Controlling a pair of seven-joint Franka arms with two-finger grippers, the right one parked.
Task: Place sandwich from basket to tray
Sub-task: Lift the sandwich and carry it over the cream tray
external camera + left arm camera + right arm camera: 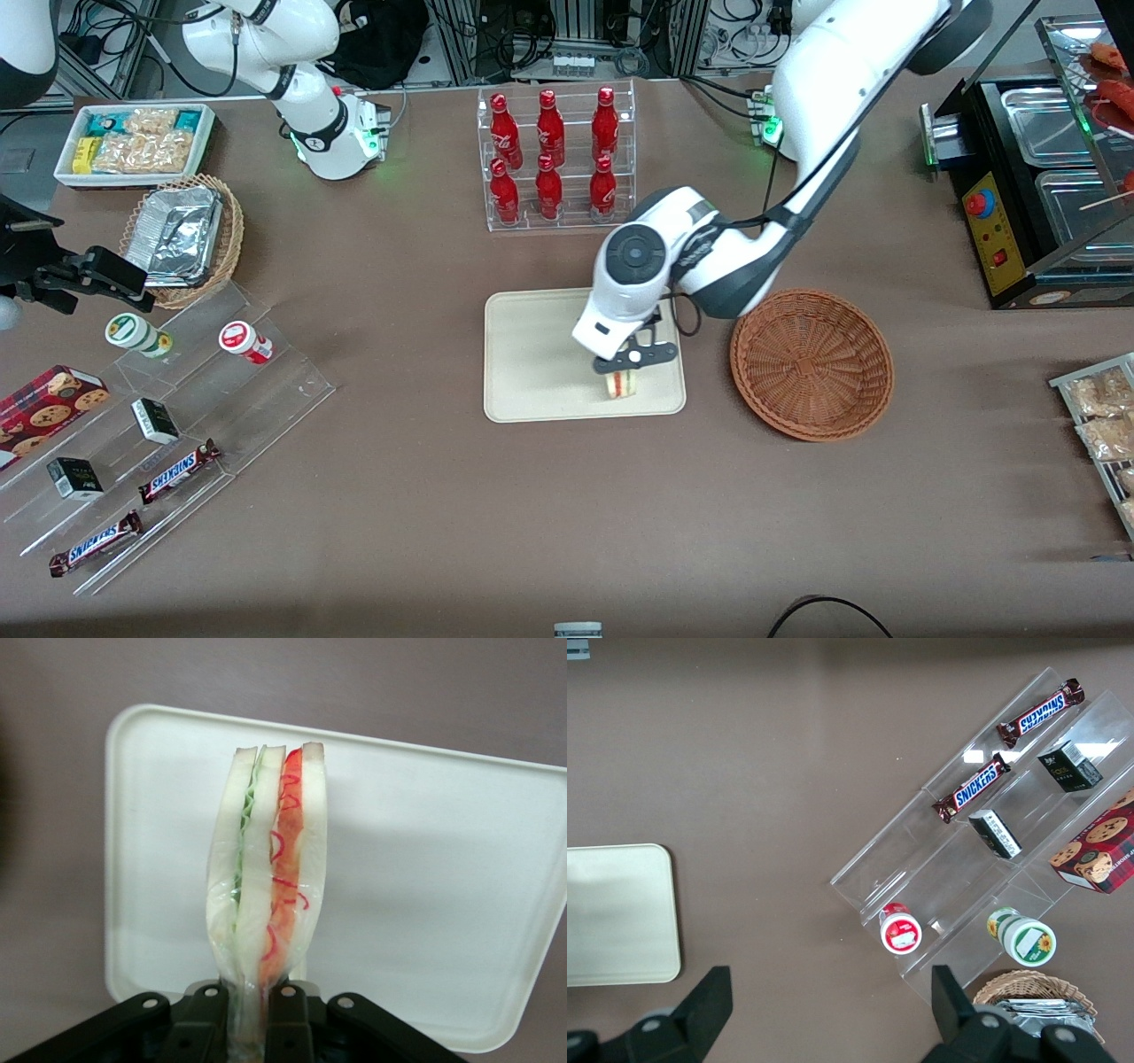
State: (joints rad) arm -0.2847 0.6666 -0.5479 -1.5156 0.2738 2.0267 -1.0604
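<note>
The gripper (625,373) pinches the sandwich (268,886) over the tray (532,354), seemingly just above it; it should lower gently before releasing.

We read "SNICKERS" on two brown candy bars (180,470) (96,542) lying on the clear stepped display stand (266,390) toward the parked arm's end of the table. The red bottles (549,155) in the clear rack carry white script too small for us to read.
</note>
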